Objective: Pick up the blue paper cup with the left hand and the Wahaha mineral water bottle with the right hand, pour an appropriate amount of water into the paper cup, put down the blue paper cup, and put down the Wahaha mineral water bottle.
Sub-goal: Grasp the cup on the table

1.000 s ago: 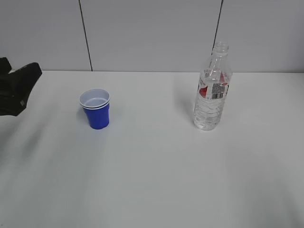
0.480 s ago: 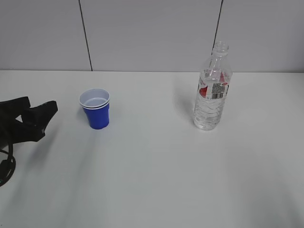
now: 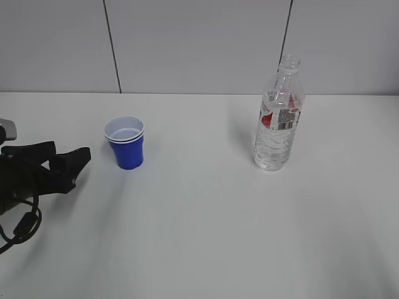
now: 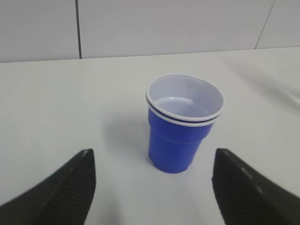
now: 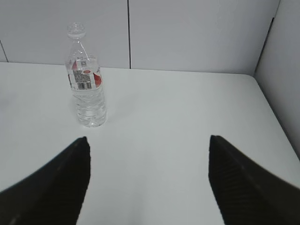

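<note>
The blue paper cup [image 3: 127,142] stands upright on the white table, left of centre; its white inside and doubled rim show in the left wrist view [image 4: 183,126]. My left gripper [image 3: 68,157] is open and empty, low over the table just left of the cup; in the left wrist view [image 4: 152,164] the cup stands ahead between the fingers [image 4: 75,183], apart from them. The Wahaha mineral water bottle [image 3: 278,118] stands upright and capless at the right. It shows far ahead in the right wrist view [image 5: 86,79]. My right gripper [image 5: 147,154] is open and empty, out of the exterior view.
The white table [image 3: 206,224] runs back to a grey panelled wall [image 3: 199,43]. A grey side wall [image 5: 281,70] borders the table's right edge in the right wrist view. Loose black cables [image 3: 19,224] hang from my left arm.
My left gripper has moved down and to the right, closer to the blue cup. The cup and the bottle have not moved.
</note>
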Controlling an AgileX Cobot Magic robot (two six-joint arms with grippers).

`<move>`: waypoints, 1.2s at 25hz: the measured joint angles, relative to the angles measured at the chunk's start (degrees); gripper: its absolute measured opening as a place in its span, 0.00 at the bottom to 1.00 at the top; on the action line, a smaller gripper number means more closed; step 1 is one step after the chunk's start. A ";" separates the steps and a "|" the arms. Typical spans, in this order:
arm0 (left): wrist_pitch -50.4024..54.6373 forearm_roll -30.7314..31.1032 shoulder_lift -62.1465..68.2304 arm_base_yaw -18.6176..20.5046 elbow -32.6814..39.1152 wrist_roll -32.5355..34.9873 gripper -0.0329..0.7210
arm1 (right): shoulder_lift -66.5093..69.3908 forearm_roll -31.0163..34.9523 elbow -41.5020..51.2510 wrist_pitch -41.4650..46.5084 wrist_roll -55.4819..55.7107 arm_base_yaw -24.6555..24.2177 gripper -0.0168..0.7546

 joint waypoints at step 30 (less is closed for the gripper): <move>-0.43 10.02 17.59 0.00 -15.41 -3.17 0.89 | 0.00 0.00 0.00 0.00 -0.08 0.00 0.78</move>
